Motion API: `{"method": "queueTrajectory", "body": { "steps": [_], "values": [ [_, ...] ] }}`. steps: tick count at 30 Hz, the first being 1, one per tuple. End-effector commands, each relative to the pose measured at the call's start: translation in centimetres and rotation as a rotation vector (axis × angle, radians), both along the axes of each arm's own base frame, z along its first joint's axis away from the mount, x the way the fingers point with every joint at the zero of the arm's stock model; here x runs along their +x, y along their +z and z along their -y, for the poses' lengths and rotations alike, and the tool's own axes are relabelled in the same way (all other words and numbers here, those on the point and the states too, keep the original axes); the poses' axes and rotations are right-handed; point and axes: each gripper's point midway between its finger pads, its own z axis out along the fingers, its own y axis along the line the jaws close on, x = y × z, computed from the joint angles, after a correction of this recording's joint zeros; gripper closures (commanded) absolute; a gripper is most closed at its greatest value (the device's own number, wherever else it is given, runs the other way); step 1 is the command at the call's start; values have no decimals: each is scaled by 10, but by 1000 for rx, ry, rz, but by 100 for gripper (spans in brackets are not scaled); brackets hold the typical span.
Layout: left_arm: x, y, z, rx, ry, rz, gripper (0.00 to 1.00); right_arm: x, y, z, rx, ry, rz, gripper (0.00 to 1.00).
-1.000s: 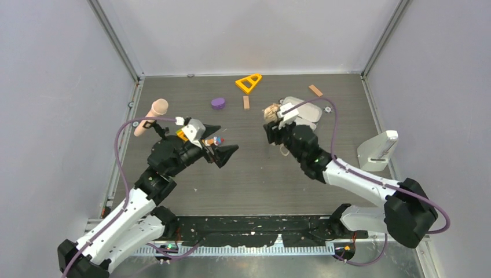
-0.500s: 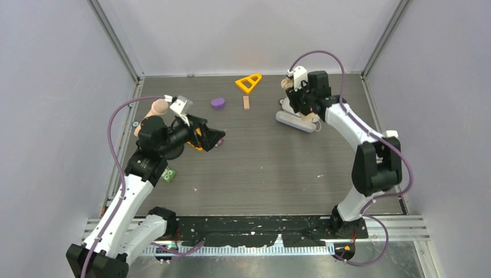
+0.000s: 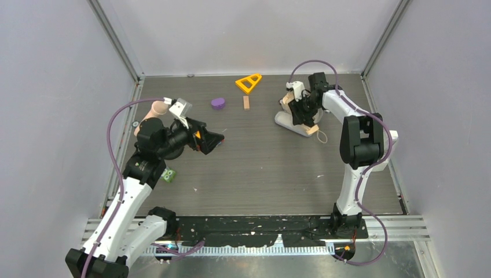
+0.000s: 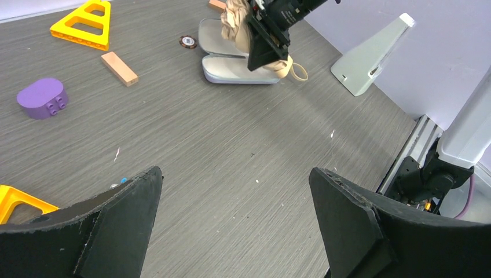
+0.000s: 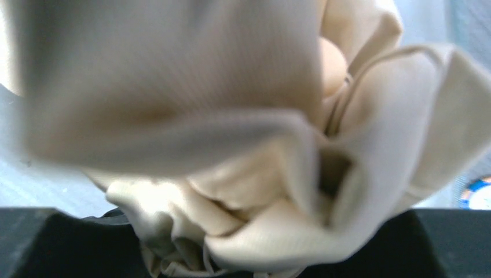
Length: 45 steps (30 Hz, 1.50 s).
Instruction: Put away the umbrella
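I had the right gripper [image 4: 267, 53] clenched on the umbrella [image 4: 236, 29], whose pale beige canopy was bunched up between the black fingers. In the right wrist view the creased fabric filled nearly the whole frame, so I could make out little else there. The umbrella was toward the far right corner of the table [image 3: 260, 174], held directly over the lavender-grey case [image 4: 231, 75], which lay there with its long side slanted to the far edge. The tan handle [image 4: 282, 66] hung at the case's right end with the wrist loop [image 4: 299, 70] trailing onto the table beside it. I could not tell whether the bundle touched the case or sat just above it.

The left gripper [image 4: 234, 226] was released, its jaws spread wide and nothing between them, hovering over the left half of the table and pointed across at the right arm's work. A pink-headed microphone [image 3: 156, 108] stood close to the left edge behind that arm, and a small green block [image 3: 168, 175] lay beside the arm, nearer the near edge.

Along the far edge I saw a yellow triangle [image 3: 248, 83], with a purple block [image 3: 217, 103] and a short wooden block [image 3: 246, 102] just in front of it. A pale grey stand [image 4: 373, 55] stood by the right edge, well apart from the case.
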Motion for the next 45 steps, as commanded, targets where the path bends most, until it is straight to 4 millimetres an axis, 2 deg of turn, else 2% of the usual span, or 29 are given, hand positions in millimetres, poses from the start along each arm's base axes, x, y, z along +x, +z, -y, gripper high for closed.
{"method": "queueTrajectory", "body": {
  "steps": [1,5,9,12,13,15,17,19,20,21,22,23,24,28,32,35,40,43,45],
  "values": [
    [-4,8,-2,-4,-6,36,1,-23,3,-19,74,81,-70,94],
    [-5,8,-4,2,5,44,1,-36,-7,-27,75,98,-142,94],
    [-6,8,-6,8,13,48,1,-28,-6,-24,17,80,-93,94],
    [-5,7,-7,10,17,48,1,-21,24,-28,32,83,-36,94],
    [-5,5,-6,11,17,43,0,-15,45,-32,54,90,8,94],
    [-5,6,-6,10,16,43,0,-11,73,-34,67,95,56,94],
    [-5,6,-7,12,19,45,0,-5,91,-31,50,103,96,94],
    [-6,6,-7,10,18,45,0,7,95,-23,11,93,120,94],
    [-6,6,-7,9,17,47,1,12,86,-17,-2,83,103,94],
    [-6,6,-7,9,17,48,1,19,87,-14,-9,77,114,94],
    [-6,5,-7,10,18,49,0,24,73,-10,-17,74,88,94],
    [-6,5,-7,11,19,49,0,29,70,-8,-28,69,90,94],
    [-5,5,-7,13,23,48,0,32,57,-5,-42,70,70,94],
    [-5,4,-8,13,24,48,0,36,33,-3,-59,76,36,94],
    [-5,5,-7,8,21,47,0,16,19,-17,3,100,-41,94],
    [-6,6,-7,7,23,51,0,-7,-7,-16,-1,105,-119,94],
    [-6,6,-7,0,20,48,1,-35,-17,-22,27,100,-216,94],
    [-7,7,-7,-2,19,52,0,-42,-25,-23,-3,97,-237,94],
    [-7,7,-7,-1,22,53,1,-45,-36,-17,-44,85,-258,94]
  ]
}}
